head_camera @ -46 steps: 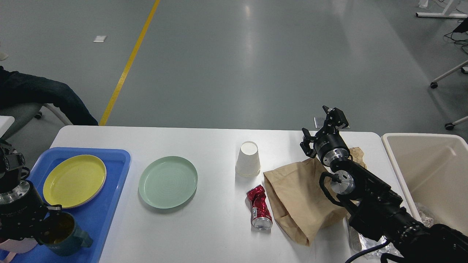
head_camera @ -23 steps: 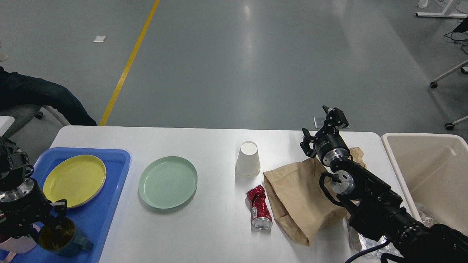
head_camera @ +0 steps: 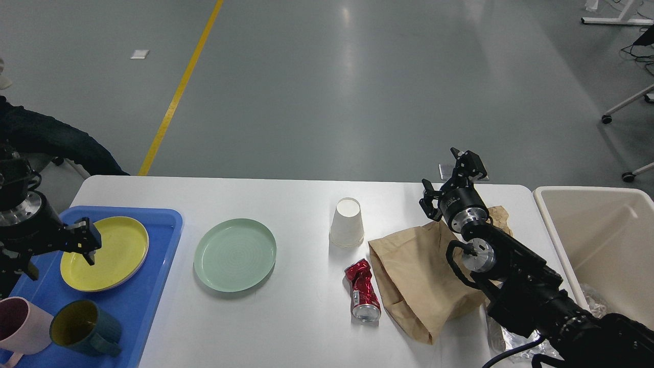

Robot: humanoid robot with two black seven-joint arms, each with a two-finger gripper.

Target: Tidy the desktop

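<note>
The white desktop (head_camera: 301,204) holds a pale green plate (head_camera: 235,254), an upturned white paper cup (head_camera: 347,223), a crushed red can (head_camera: 362,290) and a brown paper bag (head_camera: 419,271). My left gripper (head_camera: 56,255) is open and empty, raised over the blue tray (head_camera: 148,286) beside the yellow plate (head_camera: 104,253). A teal mug (head_camera: 82,327) and a pink mug (head_camera: 23,324) stand in the tray's near corner. My right gripper (head_camera: 449,176) is open and empty, held above the far right of the desktop, behind the bag.
A beige bin (head_camera: 557,235) stands off the right edge of the desktop, with crumpled foil (head_camera: 511,337) by my right arm. A seated person's leg (head_camera: 56,140) and chair are beyond the far left corner.
My left gripper let go of the teal mug in the tray and moved up and away over the yellow plate. The pink mug now shows. My right arm has not moved.
</note>
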